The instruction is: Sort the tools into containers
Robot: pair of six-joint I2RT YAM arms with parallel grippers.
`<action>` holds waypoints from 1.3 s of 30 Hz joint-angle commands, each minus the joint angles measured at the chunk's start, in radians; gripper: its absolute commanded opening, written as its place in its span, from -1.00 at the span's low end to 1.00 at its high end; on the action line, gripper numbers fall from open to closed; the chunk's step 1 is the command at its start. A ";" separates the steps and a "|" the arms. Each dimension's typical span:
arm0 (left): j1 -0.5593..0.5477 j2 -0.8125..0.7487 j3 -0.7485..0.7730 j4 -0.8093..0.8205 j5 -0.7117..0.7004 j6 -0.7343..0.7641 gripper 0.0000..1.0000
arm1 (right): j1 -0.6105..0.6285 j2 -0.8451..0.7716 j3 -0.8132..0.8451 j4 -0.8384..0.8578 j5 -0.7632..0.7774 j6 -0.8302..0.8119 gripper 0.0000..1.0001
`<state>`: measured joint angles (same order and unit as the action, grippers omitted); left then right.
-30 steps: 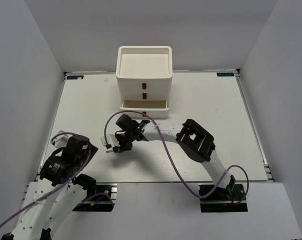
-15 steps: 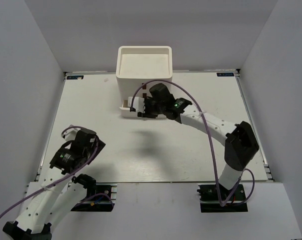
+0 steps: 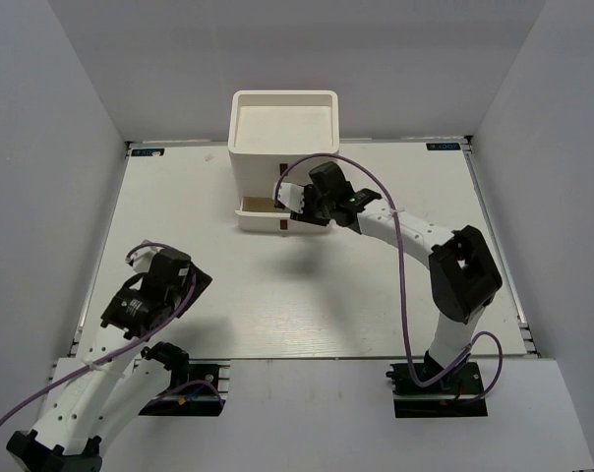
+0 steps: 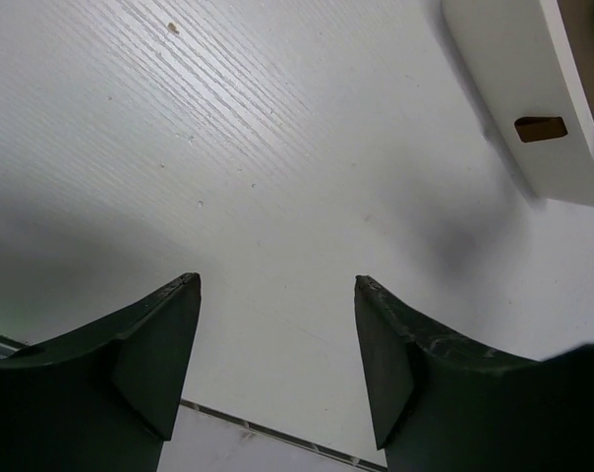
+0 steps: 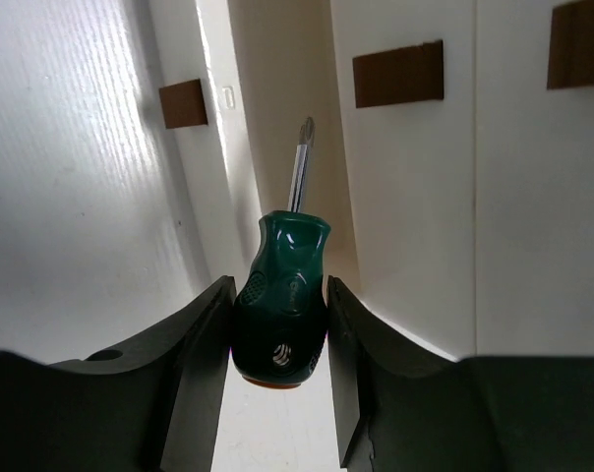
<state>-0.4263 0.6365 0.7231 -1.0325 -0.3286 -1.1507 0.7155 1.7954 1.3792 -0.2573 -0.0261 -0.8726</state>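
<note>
Left gripper [image 4: 275, 290] by base: fingers wide apart, empty, over table [image 4: 228, 147]. Right gripper [image 5: 277, 290] clamps stubby green screwdriver [image 5: 280, 329] by fat handle, tip toward open drawer [image 5: 277, 147] of organizer [image 3: 277, 169]. Likely light, rigid; handle grips well, thin shaft would slip.

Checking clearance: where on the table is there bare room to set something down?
Bare table left and right of the organizer, and across the middle toward the near edge. Crowded only at the open bottom drawer, where the right gripper holds the green screwdriver.
</note>
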 commanded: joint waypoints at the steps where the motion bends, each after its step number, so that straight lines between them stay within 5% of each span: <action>1: 0.004 -0.017 -0.013 0.014 0.005 0.011 0.47 | -0.010 0.008 0.034 0.072 0.017 -0.009 -1.00; 14: 0.004 -0.026 -0.031 0.023 0.023 0.011 0.47 | -0.021 0.074 0.052 0.096 0.006 -0.108 -1.00; 22: 0.004 -0.035 -0.040 0.035 0.033 0.011 0.47 | -0.025 0.079 0.080 0.076 0.008 -0.111 -0.04; 29: 0.004 -0.003 -0.040 0.054 0.042 0.020 0.47 | -0.024 0.062 0.072 0.078 0.005 -0.098 0.16; 32: 0.004 -0.003 -0.040 0.063 0.042 0.020 0.47 | -0.027 0.038 0.078 0.053 -0.029 -0.071 -0.17; 33: 0.004 -0.003 -0.040 0.063 0.042 0.020 0.47 | -0.030 0.026 0.077 0.041 -0.050 -0.059 -0.93; 39: 0.004 -0.003 -0.050 0.072 0.042 0.020 0.47 | -0.057 0.022 0.112 -0.293 -0.513 -0.136 -1.00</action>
<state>-0.4263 0.6361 0.6792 -0.9783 -0.2932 -1.1404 0.6678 1.8511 1.4376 -0.3580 -0.2749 -0.9539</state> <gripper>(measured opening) 0.738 0.004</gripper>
